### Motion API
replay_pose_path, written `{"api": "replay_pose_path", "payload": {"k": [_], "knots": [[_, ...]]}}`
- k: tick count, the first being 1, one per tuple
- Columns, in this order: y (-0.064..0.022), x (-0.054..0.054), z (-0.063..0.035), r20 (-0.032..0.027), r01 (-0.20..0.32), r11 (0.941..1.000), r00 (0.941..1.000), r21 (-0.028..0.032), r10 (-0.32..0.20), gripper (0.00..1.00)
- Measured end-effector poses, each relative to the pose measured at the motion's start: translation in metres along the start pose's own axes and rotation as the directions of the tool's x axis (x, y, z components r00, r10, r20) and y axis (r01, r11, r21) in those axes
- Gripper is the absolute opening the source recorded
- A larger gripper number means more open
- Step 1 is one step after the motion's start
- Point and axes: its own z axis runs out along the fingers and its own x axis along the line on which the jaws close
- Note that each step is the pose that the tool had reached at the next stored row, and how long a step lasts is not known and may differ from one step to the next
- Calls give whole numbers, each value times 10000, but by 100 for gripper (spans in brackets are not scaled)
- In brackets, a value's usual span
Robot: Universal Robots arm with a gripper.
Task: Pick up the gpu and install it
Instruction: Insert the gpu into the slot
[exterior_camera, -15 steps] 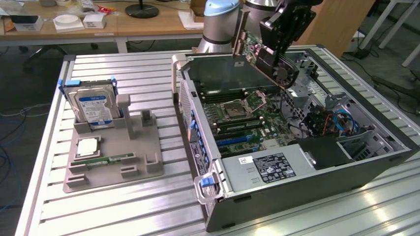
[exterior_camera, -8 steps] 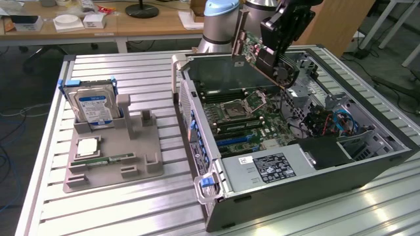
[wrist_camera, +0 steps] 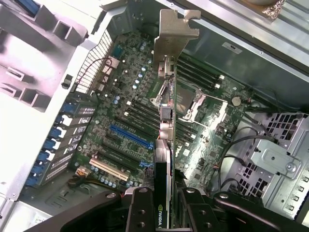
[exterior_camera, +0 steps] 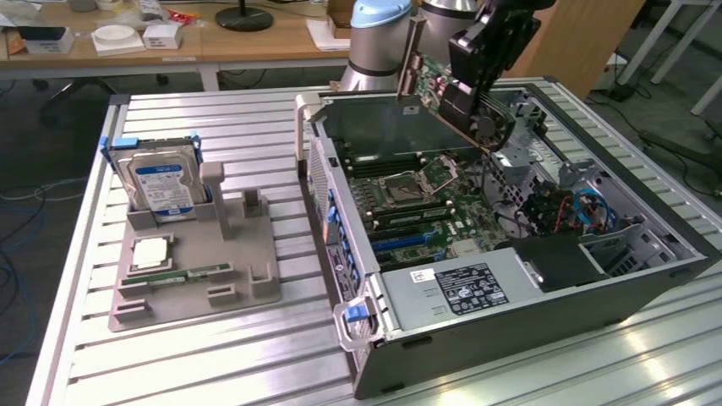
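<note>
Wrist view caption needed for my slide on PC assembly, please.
The gripper grips the gpu edge-on over the motherboard of the open computer case, not yet seated.

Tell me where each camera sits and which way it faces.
Exterior view: off the arm, raised, looking down across the table at the open computer case; shows the arm and the gripper holding the gpu over it.
Wrist view: on the wrist, looking down along the gpu at the motherboard; shows the gripper clamped on it.
Shared: gpu, gripper, motherboard.
</note>
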Motion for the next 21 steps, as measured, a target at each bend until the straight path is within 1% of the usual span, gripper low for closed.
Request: {"api": "replay_pose_path", "payload": {"k": [21], "knots": [[-9, 4, -1, -34, 722, 9974, 9974, -17, -722, 26]]}}
